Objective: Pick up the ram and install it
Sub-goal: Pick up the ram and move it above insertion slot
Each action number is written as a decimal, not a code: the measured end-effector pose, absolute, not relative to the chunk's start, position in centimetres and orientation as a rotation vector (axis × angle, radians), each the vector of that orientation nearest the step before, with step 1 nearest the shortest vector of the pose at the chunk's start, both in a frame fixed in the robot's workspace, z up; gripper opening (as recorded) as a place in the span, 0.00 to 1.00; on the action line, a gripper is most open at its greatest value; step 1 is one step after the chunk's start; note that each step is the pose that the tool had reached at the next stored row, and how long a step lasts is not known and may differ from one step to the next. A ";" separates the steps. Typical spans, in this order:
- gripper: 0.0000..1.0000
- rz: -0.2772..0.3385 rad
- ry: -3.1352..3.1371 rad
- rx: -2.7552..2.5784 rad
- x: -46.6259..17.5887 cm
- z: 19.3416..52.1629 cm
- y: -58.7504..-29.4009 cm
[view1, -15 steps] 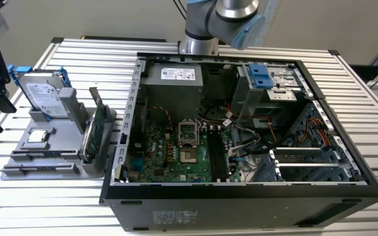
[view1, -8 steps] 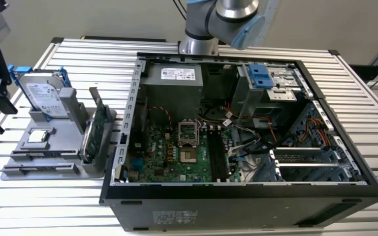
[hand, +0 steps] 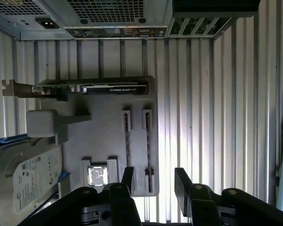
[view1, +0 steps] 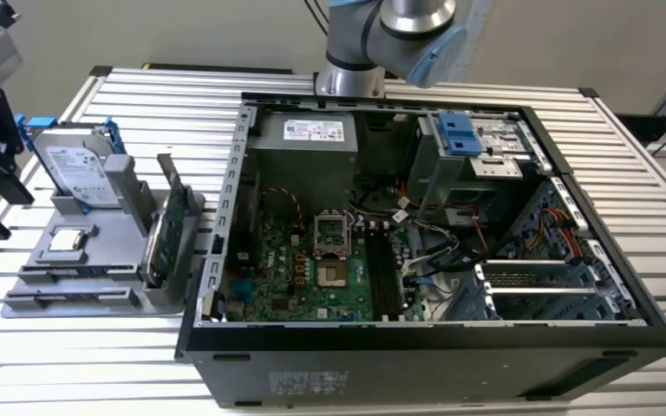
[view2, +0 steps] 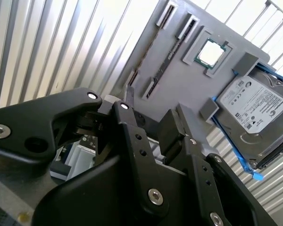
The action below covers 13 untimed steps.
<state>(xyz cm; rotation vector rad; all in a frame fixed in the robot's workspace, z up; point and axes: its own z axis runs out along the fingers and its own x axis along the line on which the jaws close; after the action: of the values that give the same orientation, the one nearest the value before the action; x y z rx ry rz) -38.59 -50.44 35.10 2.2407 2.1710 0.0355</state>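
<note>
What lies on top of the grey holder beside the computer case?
On the grey holder sit a hard drive, a processor chip, an upright green card and two narrow slots. The gripper covers one slot's end; what the slots hold is unclear.

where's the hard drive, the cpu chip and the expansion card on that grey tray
hard drive [view2: 252,110]: second wrist view, on its labelled top face
cpu chip [view2: 211,52]: second wrist view, middle of its metal lid
expansion card [hand: 114,89]: first wrist view, on its long edge, seen edge-on
</note>
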 end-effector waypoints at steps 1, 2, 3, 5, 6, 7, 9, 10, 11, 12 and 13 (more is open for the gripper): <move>1.00 0.035 2.171 2.241 -38.6 35.0 -50.4; 1.00 0.035 2.171 2.241 -38.6 35.0 -50.4; 1.00 0.035 2.171 2.241 -38.6 34.9 -50.4; 1.00 0.035 2.171 2.241 -38.6 34.8 -50.4; 1.00 0.035 2.171 2.241 -38.6 34.7 -50.4; 1.00 0.035 2.171 2.241 -38.6 34.7 -50.4; 1.00 0.035 2.171 2.241 -38.6 34.5 -50.4; 1.00 0.035 2.171 2.241 -38.6 34.5 -50.4; 1.00 0.035 2.171 2.241 -38.6 34.4 -50.4; 1.00 0.035 2.171 2.241 -38.6 34.4 -50.4; 1.00 0.035 2.171 2.241 -38.6 34.3 -50.4</move>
<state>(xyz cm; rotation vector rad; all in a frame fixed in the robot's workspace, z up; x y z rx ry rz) -38.58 -50.44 34.30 2.2407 2.1711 0.0354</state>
